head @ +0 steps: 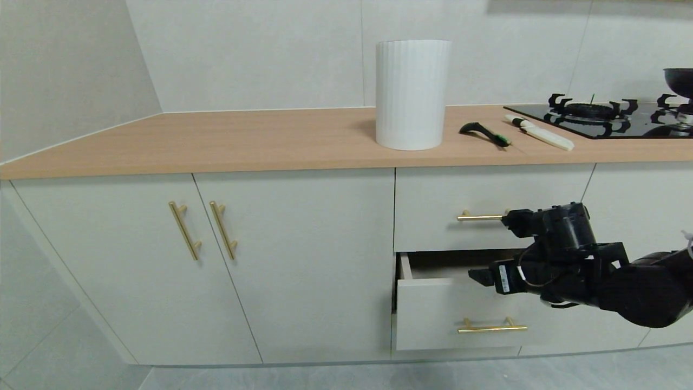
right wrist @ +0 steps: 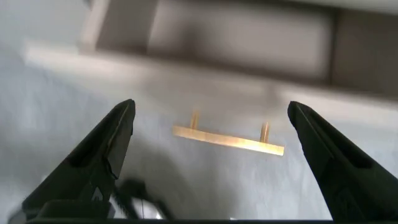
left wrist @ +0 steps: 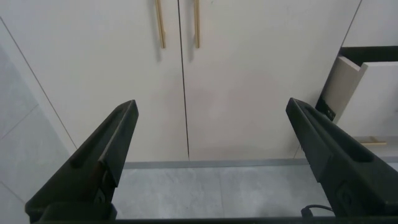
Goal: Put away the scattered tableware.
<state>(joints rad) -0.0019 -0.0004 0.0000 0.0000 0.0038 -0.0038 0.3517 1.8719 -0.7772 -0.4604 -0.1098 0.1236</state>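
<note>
Wooden countertop stretching above the open drawer, white ribbed canister standing above it, right gripper hovering just before it with fingers spread wide, left gripper likewise gaping, knife and peeler lying on the countertop above it

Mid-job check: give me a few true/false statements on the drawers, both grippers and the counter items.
1. The lower drawer is pulled partly open. True.
2. The upper drawer is open as well. False: it is shut.
3. The right gripper holds the white knife. False: it is open and empty in front of the lower drawer, and the white knife lies on the countertop.
4. The left gripper is open and empty. True.
5. The white container lies on its side. False: it stands upright on the countertop.
</note>
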